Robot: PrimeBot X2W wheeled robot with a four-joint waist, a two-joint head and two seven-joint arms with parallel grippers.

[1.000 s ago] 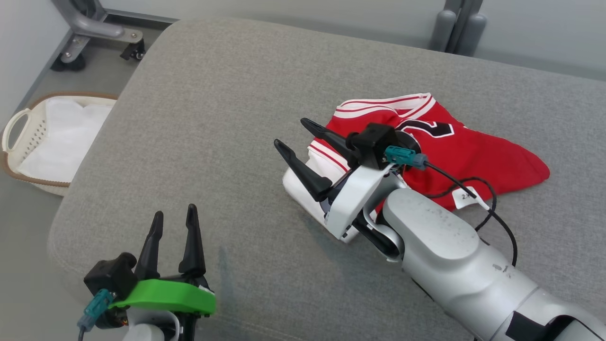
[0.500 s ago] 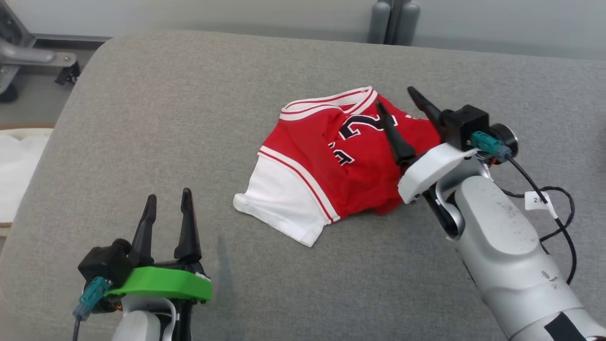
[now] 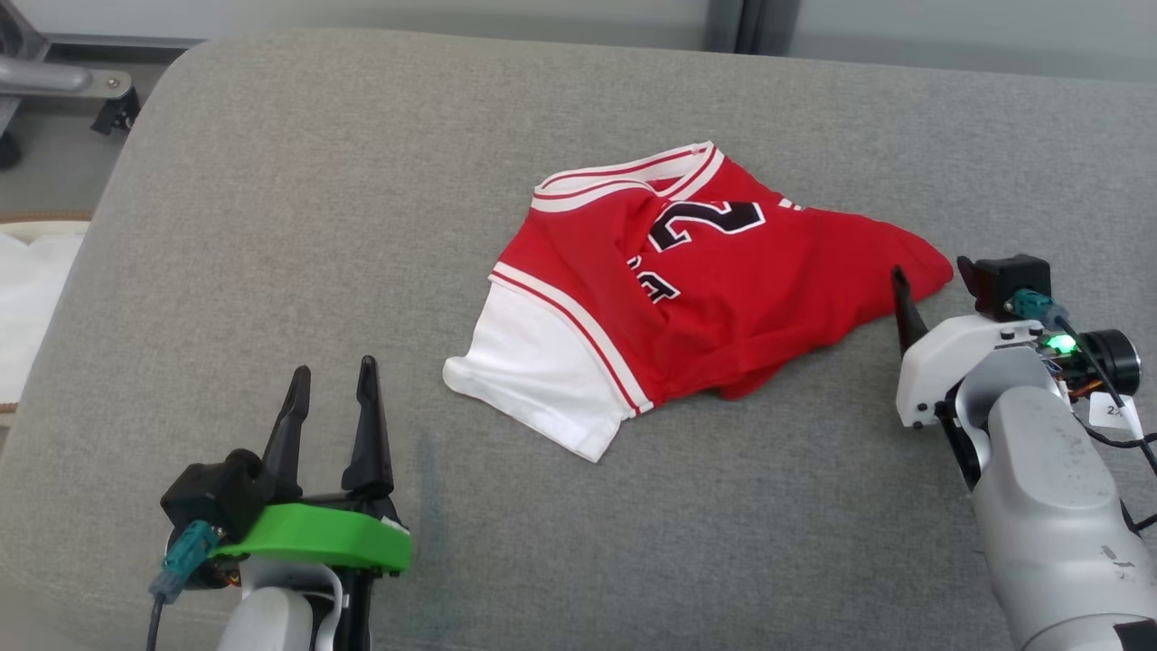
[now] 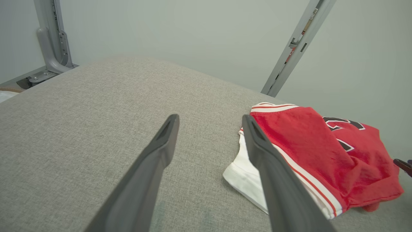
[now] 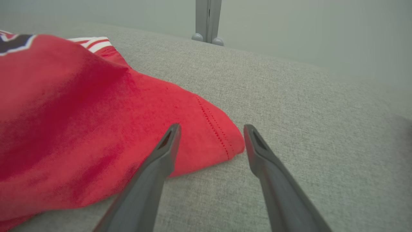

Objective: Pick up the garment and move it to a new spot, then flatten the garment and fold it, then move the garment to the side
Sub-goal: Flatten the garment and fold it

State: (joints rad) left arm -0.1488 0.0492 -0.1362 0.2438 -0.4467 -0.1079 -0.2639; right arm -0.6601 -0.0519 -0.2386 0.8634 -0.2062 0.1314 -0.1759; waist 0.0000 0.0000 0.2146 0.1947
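Garment (image 3: 705, 289) is lying crumpled on the grey cushion (image 3: 362, 181), roughly mid-surface and a bit right of centre. It's a red jersey with striped collar trim at the far side and a black number showing on top. The white sleeve (image 3: 533, 380) is pointing near-left and the red hem corner (image 3: 931, 262) is pointing right. It's bunching rather than lying flat, with folds running through the middle.

Right gripper (image 3: 929, 271) is sitting just at that hem corner with its fingers spread wide, gripping nothing. In the right wrist view the corner (image 5: 222, 141) is lying between the two fingers (image 5: 161, 161). Can't tell whether the left one is touching cloth.

Left gripper (image 3: 333, 368) is hanging over the near-left cushion, also wide and empty. It's left of the sleeve and apart from it. The left wrist view is looking across bare cushion (image 4: 96, 112), with the garment (image 4: 315, 151) off to the right.

A grey post (image 5: 207, 19) is standing past the far edge. A metal frame foot with a caster (image 3: 108, 108) is sitting far-left on the floor.
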